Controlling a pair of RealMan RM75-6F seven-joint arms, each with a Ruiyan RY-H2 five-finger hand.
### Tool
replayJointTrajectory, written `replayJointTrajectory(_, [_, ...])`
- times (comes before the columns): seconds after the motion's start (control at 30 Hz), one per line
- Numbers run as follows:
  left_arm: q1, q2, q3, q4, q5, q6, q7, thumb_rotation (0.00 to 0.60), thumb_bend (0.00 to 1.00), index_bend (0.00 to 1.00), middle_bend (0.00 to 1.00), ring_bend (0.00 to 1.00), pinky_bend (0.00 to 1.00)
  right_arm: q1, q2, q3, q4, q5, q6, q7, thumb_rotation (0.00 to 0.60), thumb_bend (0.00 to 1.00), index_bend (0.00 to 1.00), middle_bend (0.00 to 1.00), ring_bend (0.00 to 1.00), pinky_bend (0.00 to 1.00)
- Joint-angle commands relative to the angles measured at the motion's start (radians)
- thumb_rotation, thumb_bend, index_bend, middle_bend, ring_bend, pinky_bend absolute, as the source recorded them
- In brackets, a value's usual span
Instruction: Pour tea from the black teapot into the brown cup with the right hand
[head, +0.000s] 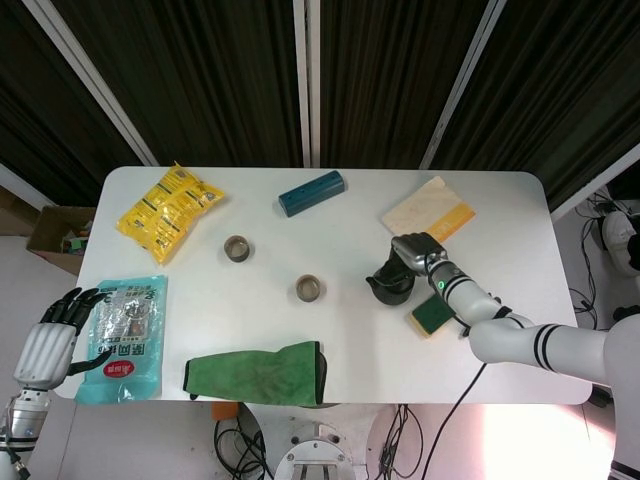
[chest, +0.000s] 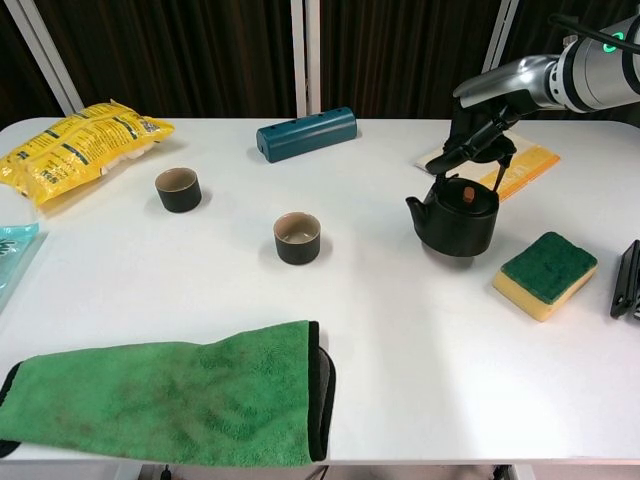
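The black teapot (chest: 457, 220) (head: 389, 286) hangs slightly above the table, spout pointing left, its shadow just beneath it. My right hand (chest: 487, 118) (head: 416, 250) grips its upright wire handle from above. A brown cup (chest: 297, 237) (head: 310, 289) stands upright to the left of the teapot, well apart from it. A second, similar cup (chest: 178, 189) (head: 237, 248) stands further left and back. My left hand (head: 52, 334) hangs off the table's left edge with its fingers apart, holding nothing.
A yellow-green sponge (chest: 545, 273) lies right of the teapot, an orange booklet (chest: 525, 163) behind it. A teal box (chest: 306, 133) lies at the back, a yellow packet (chest: 80, 145) back left, a green cloth (chest: 170, 393) at the front edge, a blue packet (head: 125, 336) front left.
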Motion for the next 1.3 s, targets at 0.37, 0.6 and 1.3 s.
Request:
replayJointTrajectory(0.37, [-0.001, -0.008, 0.001, 0.011, -0.003, -0.006, -0.007, 0.600, 0.09, 0.16, 0.13, 0.09, 0.21, -0.030, 0.017, 0.025, -0.048, -0.027, 0.094, -0.073, 0.311, 0.27, 1.00, 0.93, 0.83, 0.64])
replayJointTrajectory(0.6, [-0.005, -0.011, 0.002, 0.014, -0.001, -0.010, -0.007, 0.600, 0.09, 0.16, 0.13, 0.09, 0.21, -0.057, 0.026, 0.045, -0.064, -0.048, 0.119, -0.096, 0.313, 0.29, 1.00, 0.94, 0.83, 0.64])
replayJointTrajectory(1.3, [-0.010, -0.008, 0.003, -0.002, 0.005, -0.009, 0.009, 0.600, 0.09, 0.17, 0.13, 0.09, 0.21, -0.145, 0.047, 0.112, -0.094, -0.139, 0.177, -0.116, 0.531, 0.31, 1.00, 0.98, 0.88, 0.70])
